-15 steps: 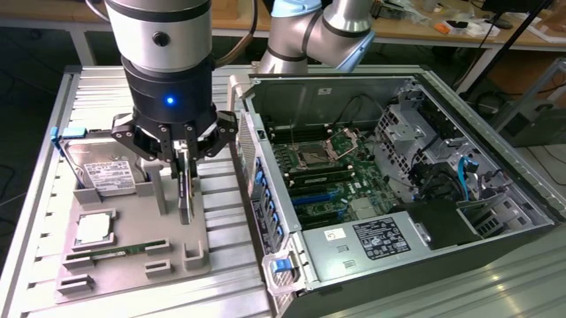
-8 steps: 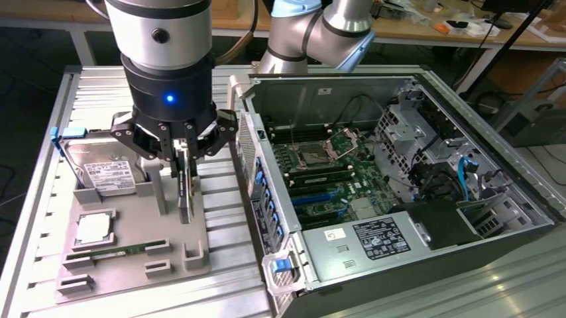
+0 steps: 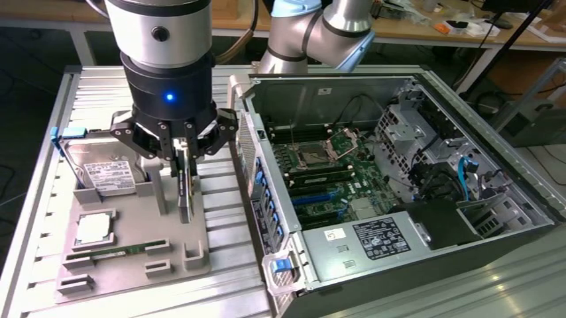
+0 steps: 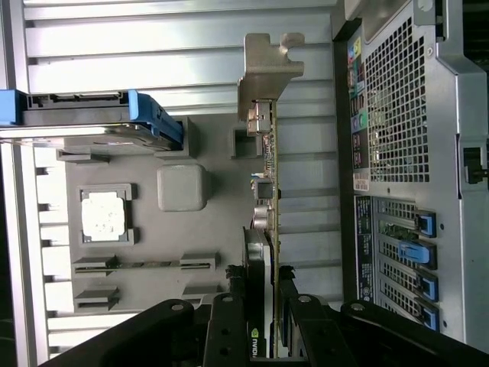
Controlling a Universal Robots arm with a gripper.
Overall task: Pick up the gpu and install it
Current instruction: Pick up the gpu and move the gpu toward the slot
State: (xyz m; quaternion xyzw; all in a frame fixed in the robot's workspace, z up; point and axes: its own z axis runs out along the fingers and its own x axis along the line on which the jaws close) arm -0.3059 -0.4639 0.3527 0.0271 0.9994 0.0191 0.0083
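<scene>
At grey tray (image 3: 142, 222): one gpu (image 3: 184, 191) clamped by fingers (image 3: 142, 141), one hard drive (image 3: 108, 171).

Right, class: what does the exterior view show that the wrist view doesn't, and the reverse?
Exterior view adds the inside of the open computer case: motherboard and power supply. Wrist view adds the card's metal end bracket. Both share the graphics card held on edge in the jaws, plus the hard drive and processor chip on the grey tray.

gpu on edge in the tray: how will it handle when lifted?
Likely stiff: the gpu is a thin flat board. Its metal bracket at one end may make it tilt in the gripper. Exposed parts along its edge look fragile.
</scene>
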